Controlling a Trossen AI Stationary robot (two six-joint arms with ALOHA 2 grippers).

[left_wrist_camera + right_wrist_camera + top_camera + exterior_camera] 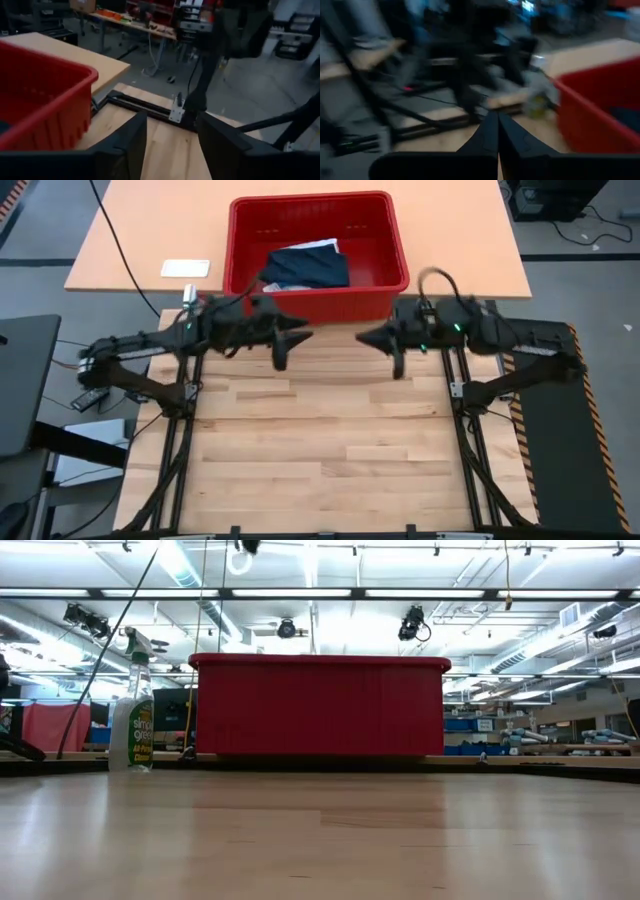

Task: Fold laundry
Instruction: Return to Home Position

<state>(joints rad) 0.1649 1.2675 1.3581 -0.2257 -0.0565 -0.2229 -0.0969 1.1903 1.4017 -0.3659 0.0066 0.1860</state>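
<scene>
The laundry lies in a red plastic basket on the far table: a dark garment with a white piece showing at its far edge. My left gripper hovers above the wooden table just in front of the basket's near wall, pointing toward the right arm. Its fingers are open with nothing between them. My right gripper faces it from the right at the same height, its fingers shut and holding nothing. Neither gripper shows in the low view.
A spray bottle stands left of the basket. A flat white object lies on the far table's left part. Bare wooden tabletop spreads out near the arms, framed by the arms' black rails.
</scene>
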